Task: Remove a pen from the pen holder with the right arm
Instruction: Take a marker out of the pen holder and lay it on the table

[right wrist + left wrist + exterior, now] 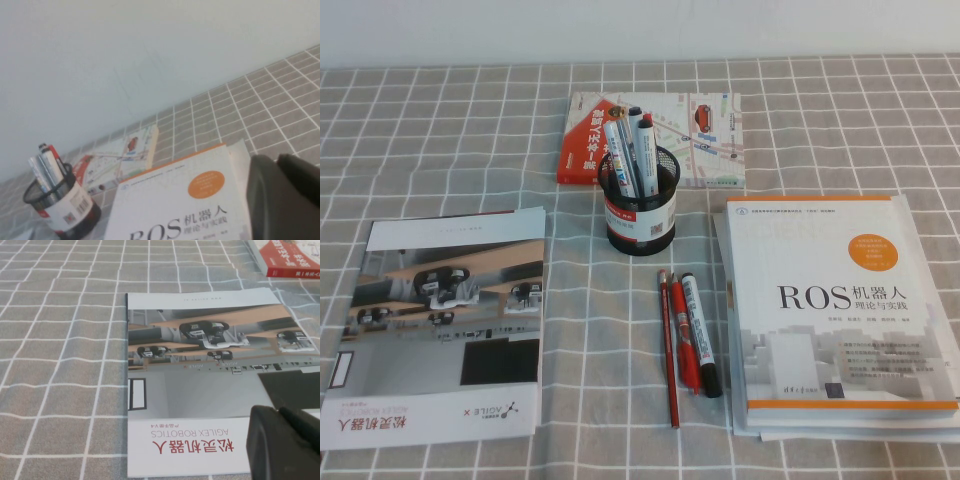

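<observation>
Over tablecloth (440,130): left gripper (282,440), right gripper (282,190)

- One pen holder (638,215), black mesh.
- Three pens (621,152) standing in the holder.
- Three writing tools lying flat beside it: one pencil (670,360), one red pen (686,350), one black marker (702,340).
- Three printed items: one ROS book (840,300), one red book (665,140), one booklet (445,320).
- Sheets under the ROS book: number cannot be told.
</observation>
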Available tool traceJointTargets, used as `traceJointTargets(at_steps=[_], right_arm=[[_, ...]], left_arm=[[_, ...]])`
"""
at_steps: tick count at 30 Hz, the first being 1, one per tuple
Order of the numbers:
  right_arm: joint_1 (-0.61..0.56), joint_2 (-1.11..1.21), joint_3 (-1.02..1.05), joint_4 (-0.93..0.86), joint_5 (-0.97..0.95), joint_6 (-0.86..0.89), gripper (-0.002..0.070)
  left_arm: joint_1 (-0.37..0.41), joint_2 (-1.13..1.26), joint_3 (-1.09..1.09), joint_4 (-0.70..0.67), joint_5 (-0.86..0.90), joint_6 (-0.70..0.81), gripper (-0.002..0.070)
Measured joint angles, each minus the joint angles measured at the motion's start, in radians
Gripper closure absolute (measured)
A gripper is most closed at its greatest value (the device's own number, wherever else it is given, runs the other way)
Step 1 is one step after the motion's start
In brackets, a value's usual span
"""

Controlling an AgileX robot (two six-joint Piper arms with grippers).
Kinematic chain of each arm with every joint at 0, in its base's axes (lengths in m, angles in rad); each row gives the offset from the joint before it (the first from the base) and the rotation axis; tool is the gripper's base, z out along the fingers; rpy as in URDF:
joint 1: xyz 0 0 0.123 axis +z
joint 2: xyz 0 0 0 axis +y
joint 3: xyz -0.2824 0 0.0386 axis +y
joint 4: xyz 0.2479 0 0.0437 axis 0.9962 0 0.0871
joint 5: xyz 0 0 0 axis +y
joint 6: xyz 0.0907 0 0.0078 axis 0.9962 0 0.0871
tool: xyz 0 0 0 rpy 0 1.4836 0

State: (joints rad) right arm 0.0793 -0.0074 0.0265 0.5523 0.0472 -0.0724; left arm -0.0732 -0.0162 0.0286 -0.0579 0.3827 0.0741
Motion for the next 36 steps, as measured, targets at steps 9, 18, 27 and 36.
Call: traceJointTargets(at_steps=[9, 18, 27, 36], right_arm=[[0.0, 0.0, 0.0, 0.114, -0.003, 0.0, 0.0688], [0.0, 0.0, 0.0, 0.2, 0.048, 0.0, 0.0689], [0.0, 0.194, -0.179, 0.187, 0.26, 0.0, 0.0689], [0.0, 0.558, -0.499, -0.018, 0.664, -0.014, 0.0689]], left_arm=[[0.0, 0.0, 0.0, 0.0, 0.0, 0.0, 0.0678], [0.0, 0.0, 0.0, 0.0, 0.0, 0.0, 0.0678], [0.0, 0.0, 0.0, 0.0, 0.0, 0.0, 0.0678], [0.0, 0.0, 0.0, 0.0, 0.0, 0.0, 0.0678]])
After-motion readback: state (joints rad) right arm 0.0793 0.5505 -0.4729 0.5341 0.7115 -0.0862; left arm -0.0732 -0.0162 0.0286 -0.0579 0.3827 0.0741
